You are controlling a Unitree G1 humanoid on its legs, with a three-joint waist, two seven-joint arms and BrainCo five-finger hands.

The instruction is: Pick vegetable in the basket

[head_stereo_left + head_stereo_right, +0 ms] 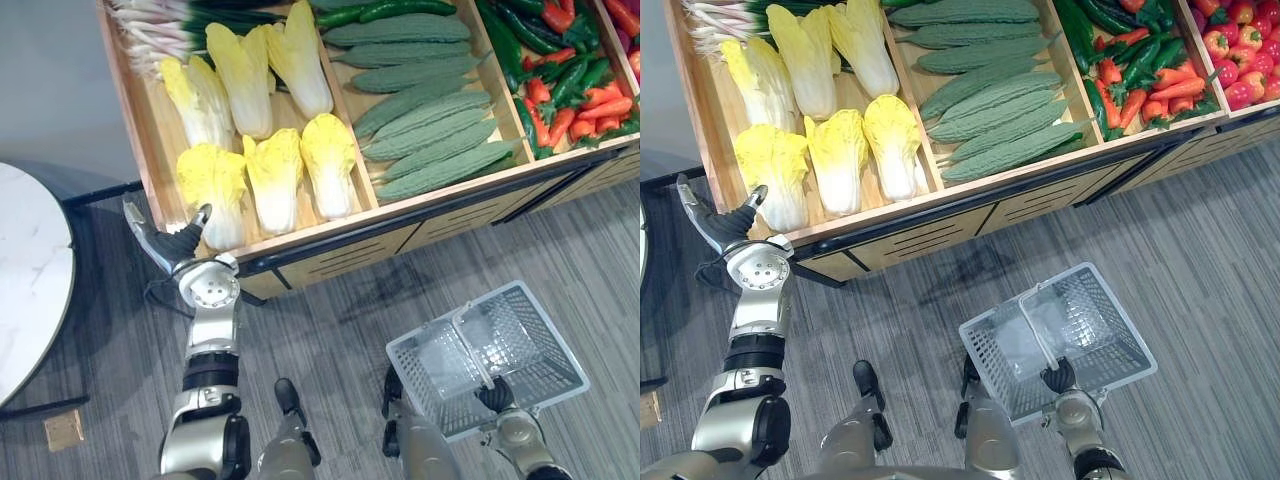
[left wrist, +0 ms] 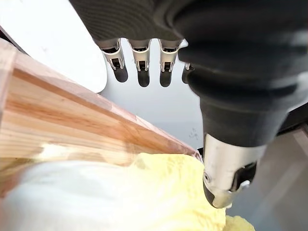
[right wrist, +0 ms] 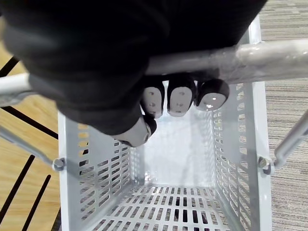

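Several yellow napa cabbages lie in the left compartment of the wooden display stand (image 1: 330,232). The front-left cabbage (image 1: 213,190) is the nearest one to my left hand (image 1: 172,243), which is open at the stand's front-left corner. In the left wrist view the straight fingers (image 2: 140,60) are outside the stand's wooden side wall (image 2: 72,115) and the thumb is over that cabbage, apart from both. My right hand (image 1: 492,393) is shut on the handle (image 3: 231,60) of an empty grey plastic basket (image 1: 420,385), which hangs low over the floor.
Bitter gourds (image 1: 420,100) fill the middle compartment. Green and red chillies (image 1: 570,80) lie to the right, and spring onions (image 1: 150,25) at the back left. A round white table (image 1: 30,270) stands at the left, with a small box (image 1: 63,430) on the floor.
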